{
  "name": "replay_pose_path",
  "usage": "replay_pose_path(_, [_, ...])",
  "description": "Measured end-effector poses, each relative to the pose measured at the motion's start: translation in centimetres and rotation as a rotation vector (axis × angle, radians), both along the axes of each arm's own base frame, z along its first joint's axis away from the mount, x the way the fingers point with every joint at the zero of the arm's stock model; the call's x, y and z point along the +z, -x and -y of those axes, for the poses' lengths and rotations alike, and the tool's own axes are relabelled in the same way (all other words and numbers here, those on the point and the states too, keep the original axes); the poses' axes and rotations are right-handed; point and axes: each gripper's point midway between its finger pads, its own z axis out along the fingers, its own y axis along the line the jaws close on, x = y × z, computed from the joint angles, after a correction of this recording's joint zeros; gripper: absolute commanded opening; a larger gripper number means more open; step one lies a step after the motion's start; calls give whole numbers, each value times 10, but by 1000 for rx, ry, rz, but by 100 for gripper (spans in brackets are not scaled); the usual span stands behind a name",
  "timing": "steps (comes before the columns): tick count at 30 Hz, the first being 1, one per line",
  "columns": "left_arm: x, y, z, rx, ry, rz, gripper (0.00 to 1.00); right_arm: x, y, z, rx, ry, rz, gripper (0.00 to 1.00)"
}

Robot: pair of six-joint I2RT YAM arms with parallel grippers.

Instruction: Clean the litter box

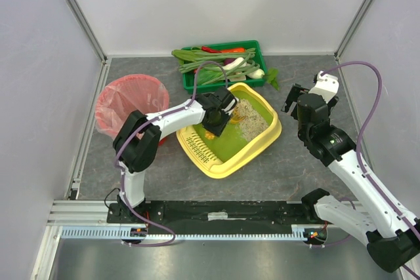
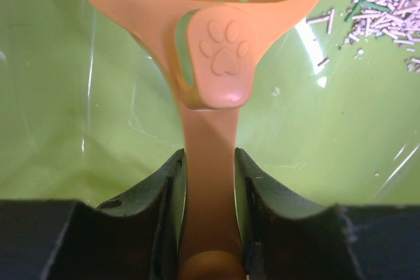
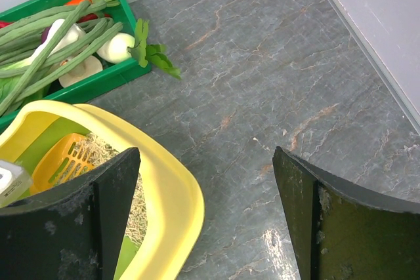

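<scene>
The left end effector (image 2: 209,178) was clamped on the handle of the orange scoop (image 2: 220,57) inside the litter box (image 1: 226,165) in the middle of the tabletop (image 1: 282,168), the right end effector (image 3: 207,168) gaped idle toward the right edge: scooping time, I reckoned, with the next move needing a push under the litter (image 1: 248,117).

grey veined table (image 1: 295,162) carries litter box (image 1: 220,168), green vegetable crate (image 1: 254,49), red bin (image 1: 105,119), loose leaf (image 1: 272,79).

Orange scoop (image 2: 210,63) head cropped at top, green crate (image 3: 92,82) cropped at left
</scene>
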Motion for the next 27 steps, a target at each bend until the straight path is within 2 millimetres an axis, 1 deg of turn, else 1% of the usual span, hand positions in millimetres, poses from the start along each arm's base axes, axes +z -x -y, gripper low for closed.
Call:
replay_pose_path(9, [-15,-6,5,-15,-26,-20,2,0,0,0,-1,0,0,90])
replay_pose_path(20, [-11,-24,22,-36,34,52,2,-3,-1,-1,-1,4,-9,91])
replay_pose_path(24, [-12,-23,21,-42,54,77,2,-4,-2,-1,0,7,-15,91])
replay_pose_path(27, [-9,-21,18,-42,67,92,2,-5,-2,-1,-1,8,-17,91])
